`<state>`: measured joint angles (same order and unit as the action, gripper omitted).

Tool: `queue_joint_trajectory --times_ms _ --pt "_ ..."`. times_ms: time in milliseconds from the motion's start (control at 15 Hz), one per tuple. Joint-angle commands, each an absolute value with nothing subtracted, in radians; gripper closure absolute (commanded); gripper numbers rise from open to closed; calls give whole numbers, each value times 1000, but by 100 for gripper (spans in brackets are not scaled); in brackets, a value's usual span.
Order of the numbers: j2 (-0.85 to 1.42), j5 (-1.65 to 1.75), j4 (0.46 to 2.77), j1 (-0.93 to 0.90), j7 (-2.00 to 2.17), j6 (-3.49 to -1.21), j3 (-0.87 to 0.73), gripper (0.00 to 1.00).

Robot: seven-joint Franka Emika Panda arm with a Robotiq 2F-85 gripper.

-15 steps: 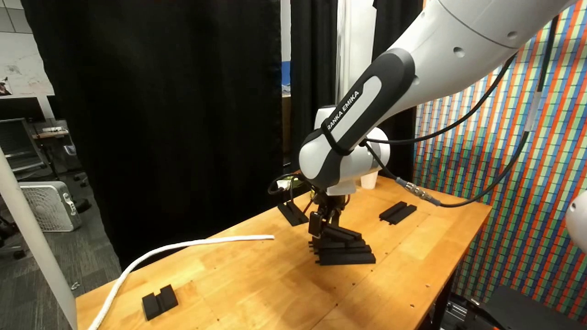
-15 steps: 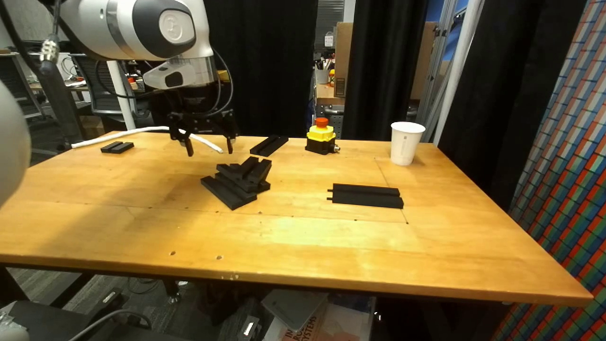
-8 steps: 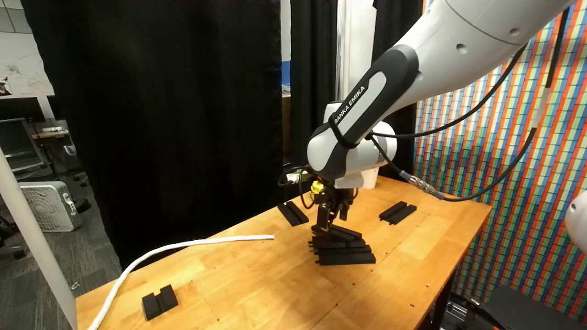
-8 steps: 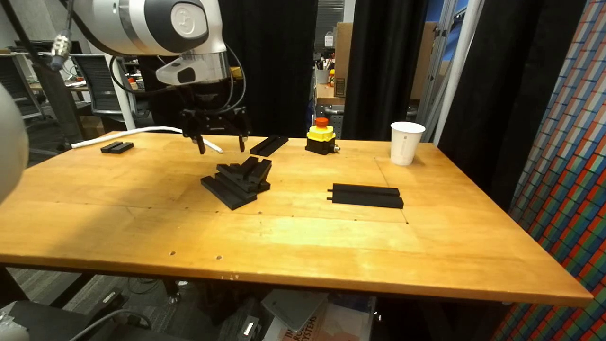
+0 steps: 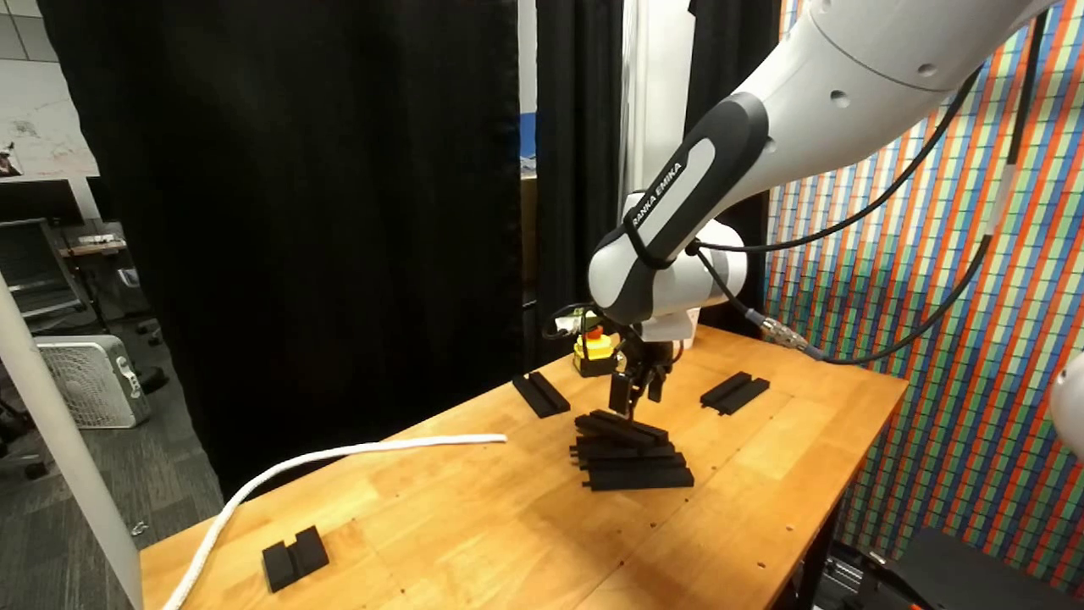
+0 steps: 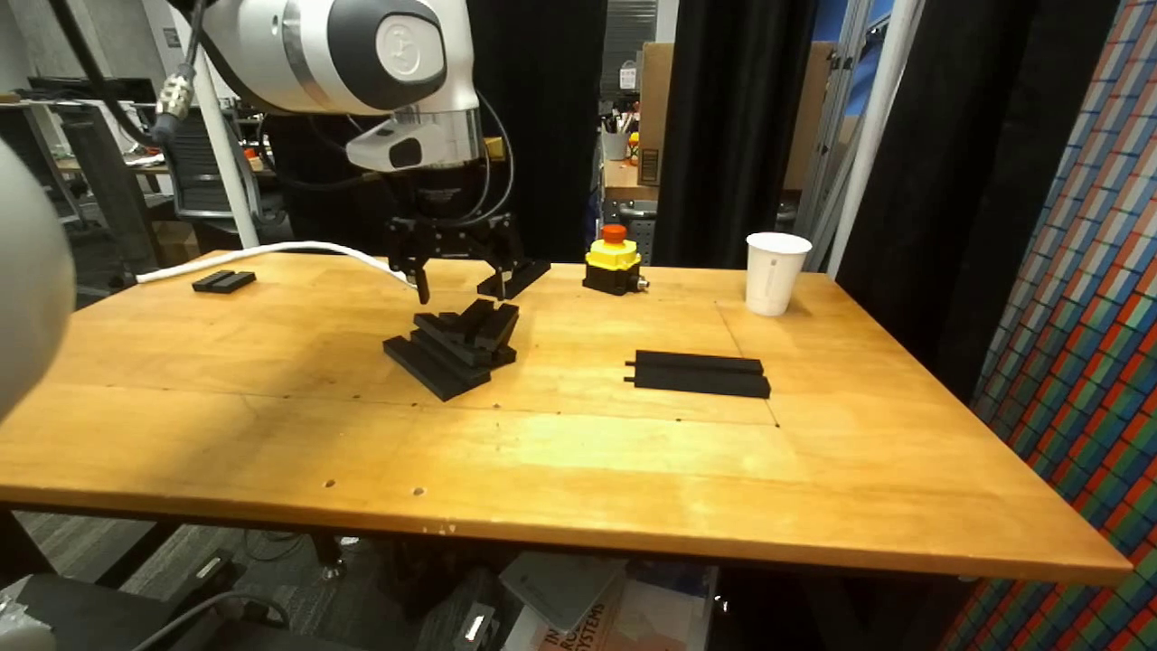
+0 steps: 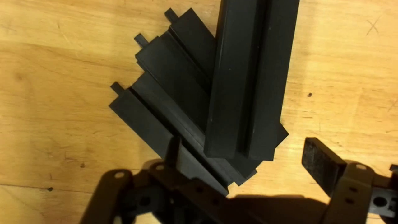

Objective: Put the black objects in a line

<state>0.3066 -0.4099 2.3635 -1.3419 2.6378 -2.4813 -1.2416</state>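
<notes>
White arm point(image 5: 830, 127) — charcoal panels point(image 5: 741, 127), black cable point(image 5: 855, 362) — black end effector point(image 6: 462, 291)

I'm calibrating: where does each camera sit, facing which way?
Wrist view: wrist-mounted, facing down at piled grooved black bars; fingers show.
In an exterior view: near the white cord, facing obliquely along the table; arm, fingers show.
In an exterior view: beyond the table's near edge, facing the emergency-stop button; arm, fingers show.
Both exterior views share cord, button, bars.
</notes>
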Motion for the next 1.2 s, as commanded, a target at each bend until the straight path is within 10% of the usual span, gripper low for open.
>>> queue_joint_trajectory --times_ms 0,667,1133 --pt "234 -354 2351 -1127 2627 -2502 -1041 0" --pt "295 -347 2237 -373 2551 -2499 -312 0" --pt "318 -281 2190 -168 2564 -2491 -126 0"
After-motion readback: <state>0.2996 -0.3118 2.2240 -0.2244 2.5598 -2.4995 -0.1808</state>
